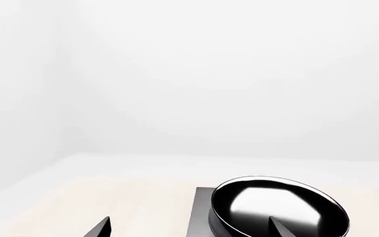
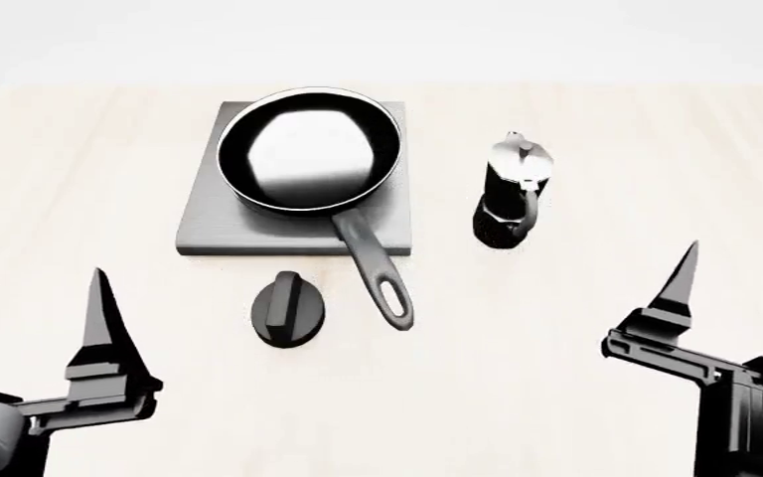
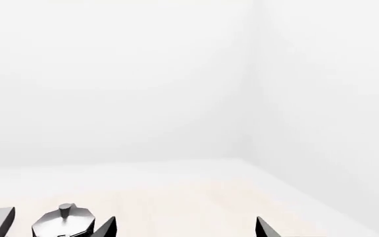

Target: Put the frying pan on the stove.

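on the pale wooden table (image 2: 594,348) the frying pan (image 2: 309,149) sits on the stove (image 2: 223,224), its long handle reaching past the plate's near edge toward a small black knob (image 2: 283,309). a moka pot (image 2: 512,189) stands just beside the stove. the left tool (image 1: 189,228) and right tool (image 3: 186,227) both hover near the table's front, fingers spread apart, holding nothing.

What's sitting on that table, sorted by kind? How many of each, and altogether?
Frying pan: 1
Stove: 1
Moka pot: 1
Black knob: 1
Total: 4
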